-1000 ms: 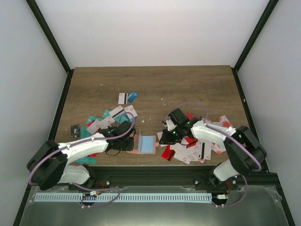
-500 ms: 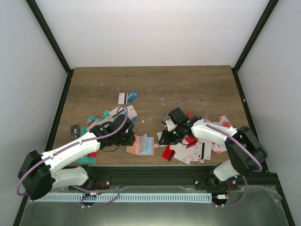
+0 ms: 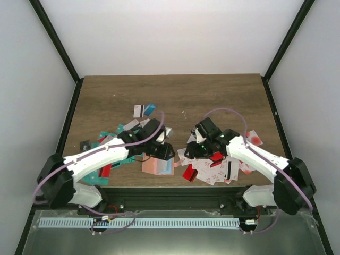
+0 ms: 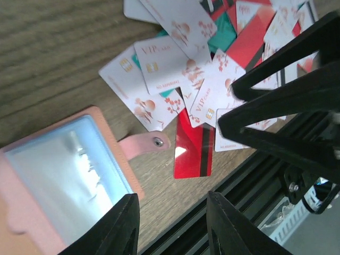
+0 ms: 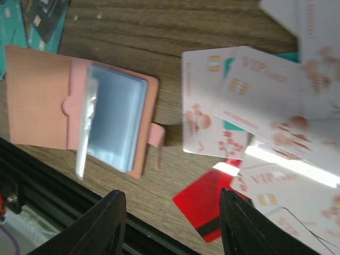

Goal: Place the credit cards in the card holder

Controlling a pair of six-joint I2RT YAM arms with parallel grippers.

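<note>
On the worktop, left side: loose credit cards, teal and white, lying under the left arm. Left pincer is over the far edge of the card holder; a second ago it sat just left of it. In the left wrist view the fingers are apart with nothing between them.

The holder lies open near the front edge, under the left pincer. Its clear sleeves face up and the snap strap points toward the right pile. It is slightly further left than before, and more of the pink cover shows.

Right pincer is just right of the holder, roughly where it was, with the elbow swung out to the right. Its jaws are wide apart and empty.

Right pile: white VIP cards overlapping, with a red card on the holder's side near the front edge.
</note>
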